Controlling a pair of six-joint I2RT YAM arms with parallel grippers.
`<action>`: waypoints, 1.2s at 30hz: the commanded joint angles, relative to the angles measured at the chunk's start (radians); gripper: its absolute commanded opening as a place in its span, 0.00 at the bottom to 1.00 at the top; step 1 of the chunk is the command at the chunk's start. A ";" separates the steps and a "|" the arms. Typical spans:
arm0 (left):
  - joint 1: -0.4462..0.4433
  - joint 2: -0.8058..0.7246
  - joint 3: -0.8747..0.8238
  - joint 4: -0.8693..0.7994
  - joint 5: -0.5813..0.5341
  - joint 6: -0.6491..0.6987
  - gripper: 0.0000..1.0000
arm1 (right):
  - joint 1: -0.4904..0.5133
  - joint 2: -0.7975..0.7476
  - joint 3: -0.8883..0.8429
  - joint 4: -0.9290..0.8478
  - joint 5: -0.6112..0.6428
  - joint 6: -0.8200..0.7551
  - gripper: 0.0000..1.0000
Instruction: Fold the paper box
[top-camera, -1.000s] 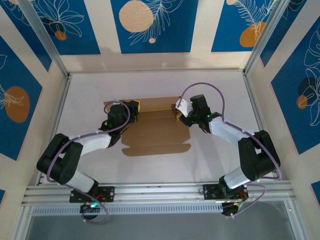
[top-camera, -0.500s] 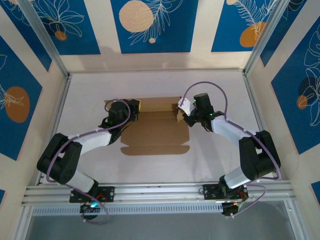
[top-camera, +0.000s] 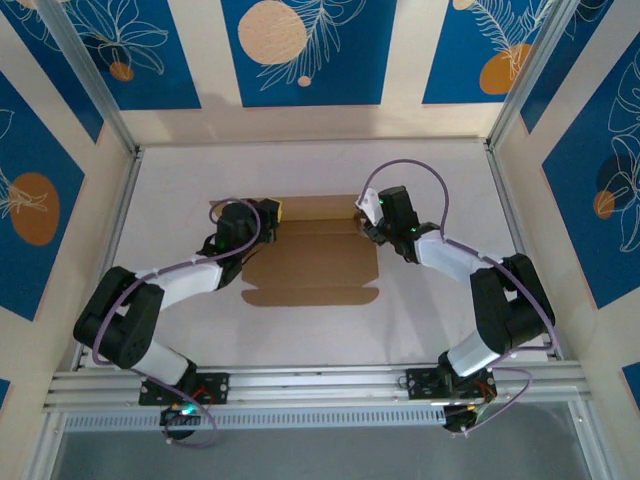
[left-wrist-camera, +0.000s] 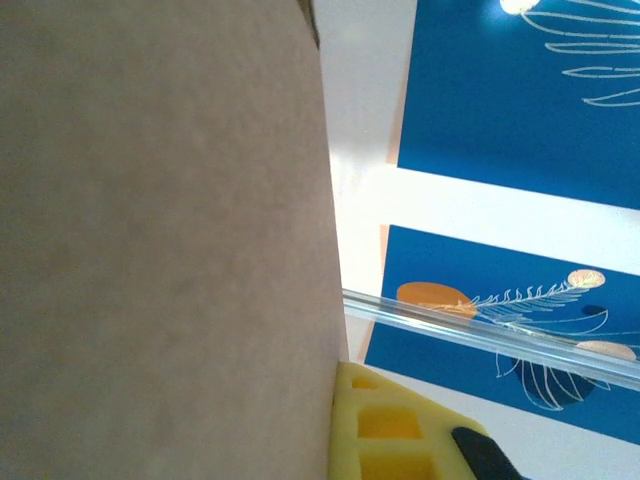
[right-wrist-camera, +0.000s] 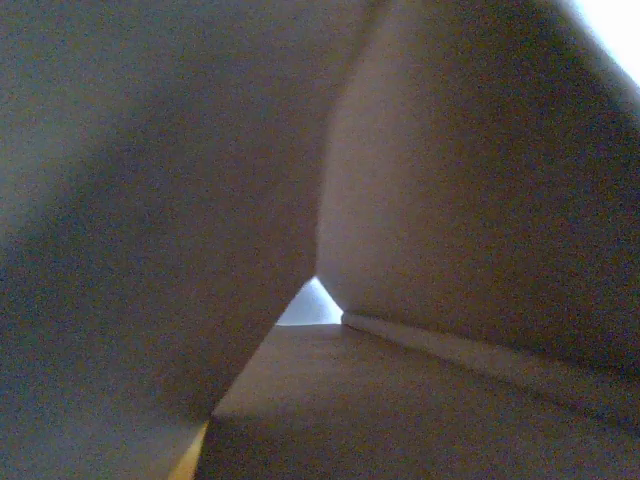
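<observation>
Your right fingers (top-camera: 366, 224) have edged into the box's (top-camera: 310, 265) far right corner, and I can't tell their gap. The left fingers (left-wrist-camera: 385, 430) sit closed at its far left flap. It should be light, stiff card that creases easily, so pinch flaps near the folds.

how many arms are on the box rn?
2. The left arm reaches the paper box's far-left corner, and the right arm reaches its far-right corner. The top view can't confirm whether either actually grips the cardboard.

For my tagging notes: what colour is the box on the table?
Plain brown, unprinted; the box shows best from the top camera.
</observation>
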 joint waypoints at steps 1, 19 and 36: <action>-0.022 0.021 -0.018 -0.059 0.146 0.015 0.00 | -0.012 0.008 0.041 0.116 0.058 -0.003 0.35; 0.007 0.078 0.125 -0.298 0.073 0.074 0.00 | -0.043 -0.240 -0.064 -0.106 -0.649 -0.034 0.36; 0.028 0.107 0.238 -0.468 0.099 0.252 0.00 | -0.369 -0.315 -0.028 0.034 -0.547 0.215 0.33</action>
